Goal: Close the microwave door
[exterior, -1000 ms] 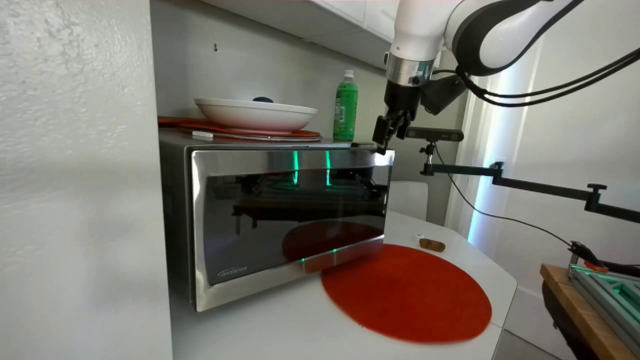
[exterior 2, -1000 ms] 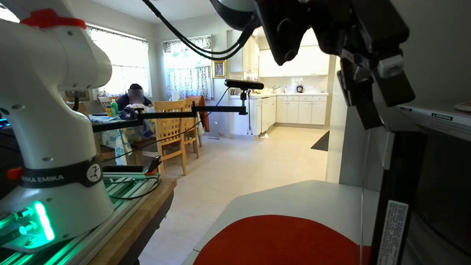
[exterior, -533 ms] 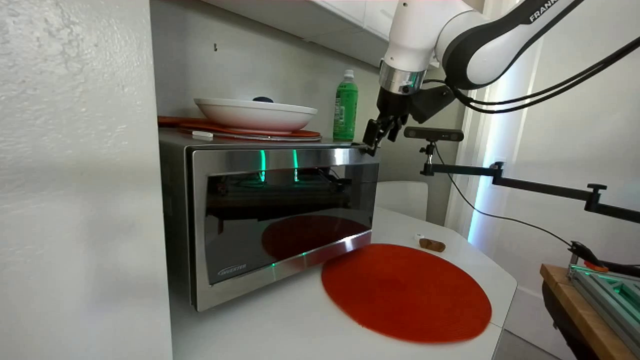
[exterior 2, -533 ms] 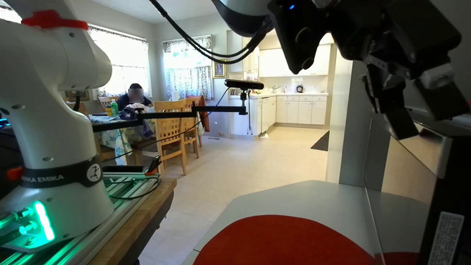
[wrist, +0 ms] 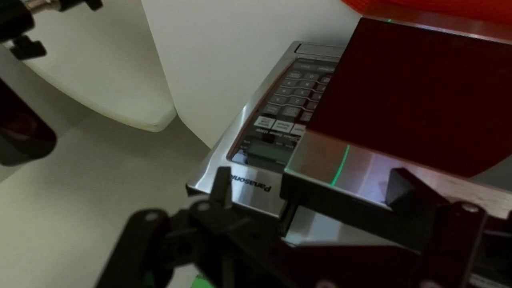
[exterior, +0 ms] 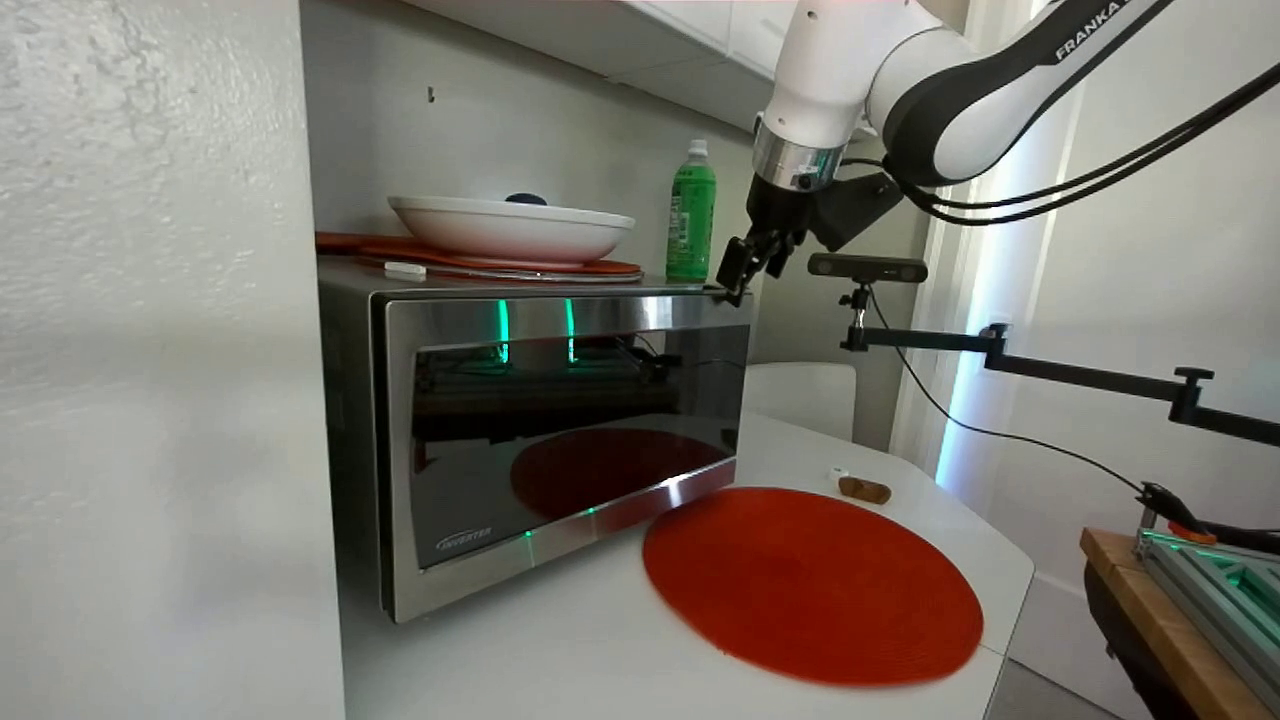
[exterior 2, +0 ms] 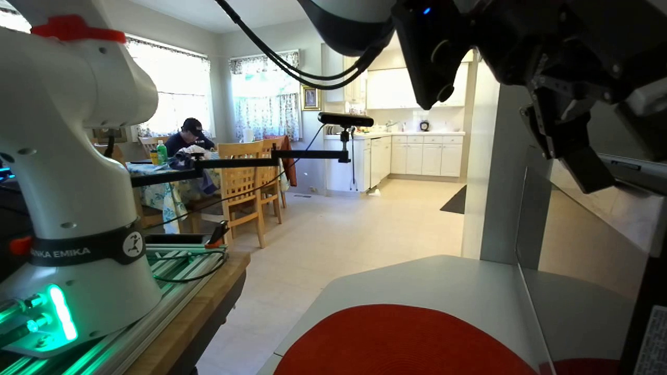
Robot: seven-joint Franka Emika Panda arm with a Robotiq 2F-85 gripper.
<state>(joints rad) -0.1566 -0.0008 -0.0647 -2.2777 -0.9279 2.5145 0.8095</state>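
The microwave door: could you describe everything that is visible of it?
The microwave door has a steel-looking frame around dark, reflective glass, with INVERTER lettering in a lower corner. It stands upright and ajar, jutting in front of the control panel in the wrist view. The gripper is at its top, fingers apart; contact cannot be confirmed.

Arm (exterior 2: 65,172): white, rounded. Black panel (exterior: 1090,33), lettered FRANKA. Red collar (exterior 2: 78,32). Black base band (exterior 2: 60,254), legible as "NKA EMIKA", round emblem (exterior 2: 133,244). Glowing green light strip (exterior 2: 63,312). Silver wrist ring (exterior: 797,160). Two black cables (exterior: 1250,94). Pincer (wrist: 310,178): black, angular; round grey screw heads (wrist: 152,216).
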